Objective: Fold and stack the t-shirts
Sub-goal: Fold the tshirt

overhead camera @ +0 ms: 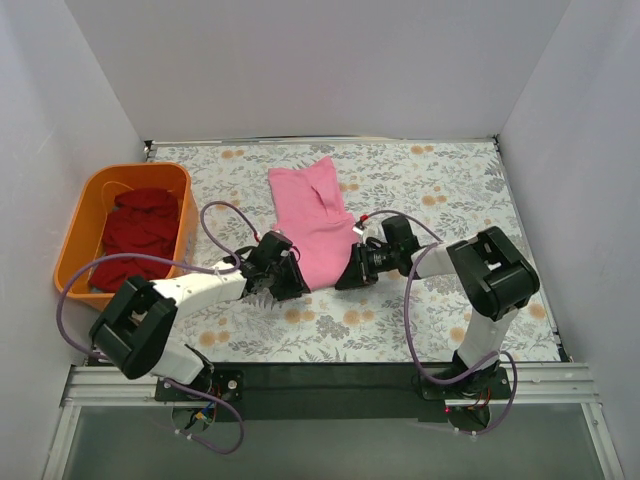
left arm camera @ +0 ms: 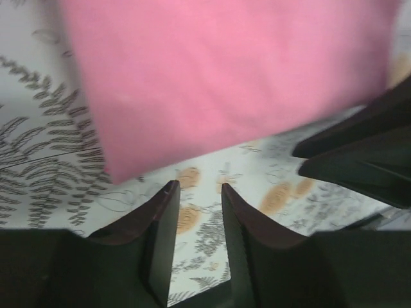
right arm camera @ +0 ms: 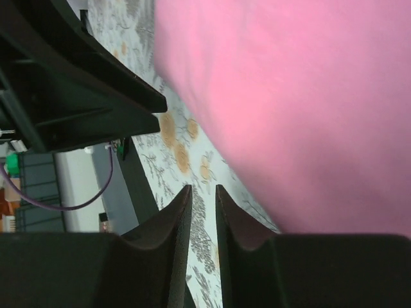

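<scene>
The bright pink t-shirt [overhead camera: 315, 220] lies folded into a long strip on the floral table, running from the back toward the arms. My left gripper [overhead camera: 292, 283] sits low by its near left corner, and my right gripper [overhead camera: 347, 278] by its near right corner. In the left wrist view the pink t-shirt [left arm camera: 231, 70] lies just ahead of the left gripper [left arm camera: 199, 186], which is open with only tablecloth between its fingers. In the right wrist view the right gripper [right arm camera: 203, 188] is open by a narrow gap, empty, beside the pink t-shirt [right arm camera: 302, 96]. Dark red t-shirts [overhead camera: 135, 235] lie in the basket.
The orange plastic basket [overhead camera: 78, 225] stands at the left of the table. White walls close in the back and both sides. Each wrist view shows the other arm: the right gripper's body [left arm camera: 359, 154] and the left gripper's body [right arm camera: 70, 83].
</scene>
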Motion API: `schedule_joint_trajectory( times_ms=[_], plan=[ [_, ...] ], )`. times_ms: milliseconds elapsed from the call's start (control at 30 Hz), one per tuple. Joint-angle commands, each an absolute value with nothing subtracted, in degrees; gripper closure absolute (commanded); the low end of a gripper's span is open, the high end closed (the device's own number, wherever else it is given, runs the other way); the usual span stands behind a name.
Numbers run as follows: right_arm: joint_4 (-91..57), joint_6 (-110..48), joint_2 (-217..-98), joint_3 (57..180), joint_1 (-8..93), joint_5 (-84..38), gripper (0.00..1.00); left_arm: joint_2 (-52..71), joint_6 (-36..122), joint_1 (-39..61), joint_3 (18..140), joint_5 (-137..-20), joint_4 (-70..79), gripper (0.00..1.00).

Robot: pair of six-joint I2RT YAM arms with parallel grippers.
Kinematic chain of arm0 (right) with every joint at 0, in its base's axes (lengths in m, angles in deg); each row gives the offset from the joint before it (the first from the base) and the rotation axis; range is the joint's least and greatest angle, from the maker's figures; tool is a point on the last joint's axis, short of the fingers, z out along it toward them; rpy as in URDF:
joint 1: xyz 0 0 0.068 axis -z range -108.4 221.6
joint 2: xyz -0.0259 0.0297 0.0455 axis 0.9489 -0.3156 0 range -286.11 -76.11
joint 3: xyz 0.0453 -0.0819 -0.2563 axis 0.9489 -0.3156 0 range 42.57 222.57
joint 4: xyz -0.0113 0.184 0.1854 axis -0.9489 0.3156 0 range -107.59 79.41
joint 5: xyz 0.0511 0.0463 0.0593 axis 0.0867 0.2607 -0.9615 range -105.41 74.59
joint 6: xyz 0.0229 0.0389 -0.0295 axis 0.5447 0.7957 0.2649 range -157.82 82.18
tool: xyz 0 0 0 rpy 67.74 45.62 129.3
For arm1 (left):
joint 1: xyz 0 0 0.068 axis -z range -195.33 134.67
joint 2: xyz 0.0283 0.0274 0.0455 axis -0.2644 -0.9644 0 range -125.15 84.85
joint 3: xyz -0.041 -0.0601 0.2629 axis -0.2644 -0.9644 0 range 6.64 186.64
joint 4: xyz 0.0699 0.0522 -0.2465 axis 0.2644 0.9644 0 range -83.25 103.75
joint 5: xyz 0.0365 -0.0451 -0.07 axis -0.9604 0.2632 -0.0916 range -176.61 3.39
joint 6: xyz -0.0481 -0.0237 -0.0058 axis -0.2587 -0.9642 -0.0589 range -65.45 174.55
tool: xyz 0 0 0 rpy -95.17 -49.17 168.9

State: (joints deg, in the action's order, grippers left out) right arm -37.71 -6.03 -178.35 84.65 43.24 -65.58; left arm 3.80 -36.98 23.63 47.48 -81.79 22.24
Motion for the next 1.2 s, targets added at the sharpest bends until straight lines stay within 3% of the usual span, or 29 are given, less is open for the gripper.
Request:
schedule_joint_trajectory(
  times_ms=[0, 167, 433, 867, 1167],
  plan=[
    [-42.98, -3.91, -182.0, 81.78, 45.23, -66.56, 0.77, 1.98, -39.84, 23.43, 46.98, -80.54, 22.31, 0.7],
    [-48.71, 0.15, -182.9, 78.34, 49.72, -69.55, 0.79, 0.04, -40.72, 23.43, 47.51, -81.6, 23.97, 0.75],
    [-47.21, 1.64, -172.53, 80.87, 48.84, -70.87, 0.79, 8.03, -39.85, 23.43, 49.97, -81.68, 26.26, 0.75],
    [-47.65, -1.26, -187.8, 84.58, 48.57, -66.3, 0.81, -0.84, -39.49, 20.45, 49.1, -85.82, 22.05, 0.8],
    [-48.79, 0.76, -188.62, 80.1, 52.79, -65.42, 0.82, -0.84, -42.83, 17.54, 44.35, -84.32, 22.66, 0.84]
  ],
)
